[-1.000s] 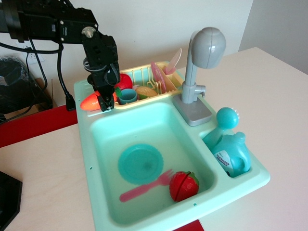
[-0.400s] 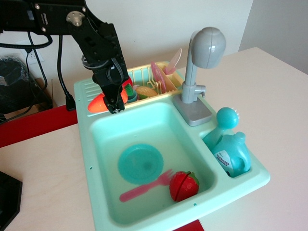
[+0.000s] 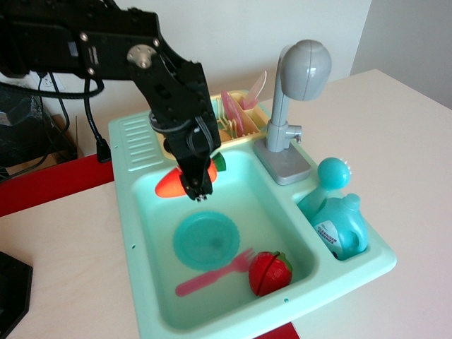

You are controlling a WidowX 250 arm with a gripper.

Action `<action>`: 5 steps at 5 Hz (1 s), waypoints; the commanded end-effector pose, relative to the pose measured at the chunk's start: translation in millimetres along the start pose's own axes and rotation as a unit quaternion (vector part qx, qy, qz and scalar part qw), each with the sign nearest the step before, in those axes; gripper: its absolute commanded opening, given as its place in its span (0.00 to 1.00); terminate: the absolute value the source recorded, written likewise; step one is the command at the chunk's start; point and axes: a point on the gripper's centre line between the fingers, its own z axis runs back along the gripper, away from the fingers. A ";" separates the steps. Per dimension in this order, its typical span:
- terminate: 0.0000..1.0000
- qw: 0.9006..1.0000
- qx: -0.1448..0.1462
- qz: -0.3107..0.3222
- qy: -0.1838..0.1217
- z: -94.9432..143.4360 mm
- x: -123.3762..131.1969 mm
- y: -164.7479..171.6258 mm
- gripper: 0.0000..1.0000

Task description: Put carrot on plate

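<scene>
My gripper (image 3: 198, 185) is shut on the orange toy carrot (image 3: 173, 182), which lies crosswise in the jaws with its tip pointing left and its green stub (image 3: 219, 162) to the right. I hold it in the air over the back of the mint sink basin (image 3: 279, 212). The round teal plate (image 3: 206, 240) lies flat on the basin floor, just below and slightly in front of the carrot.
A pink fork (image 3: 212, 277) and a red strawberry-like toy (image 3: 269, 272) lie in the basin in front of the plate. The grey faucet (image 3: 296, 99) stands at the back right. A yellow dish rack (image 3: 236, 116) with pink plates sits behind. A teal bottle (image 3: 337, 219) stands at the right.
The gripper has carried the carrot from the sink's back left rim forward, right and slightly up, over the basin toward the plate.
</scene>
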 end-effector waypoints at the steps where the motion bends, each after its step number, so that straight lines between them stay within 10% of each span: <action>1: 0.00 1.000 0.001 -0.006 -0.013 -18.9 13.7 -42.1 0.00; 5: 0.00 0.999 0.047 0.016 0.018 -61.6 8.9 -50.6 0.00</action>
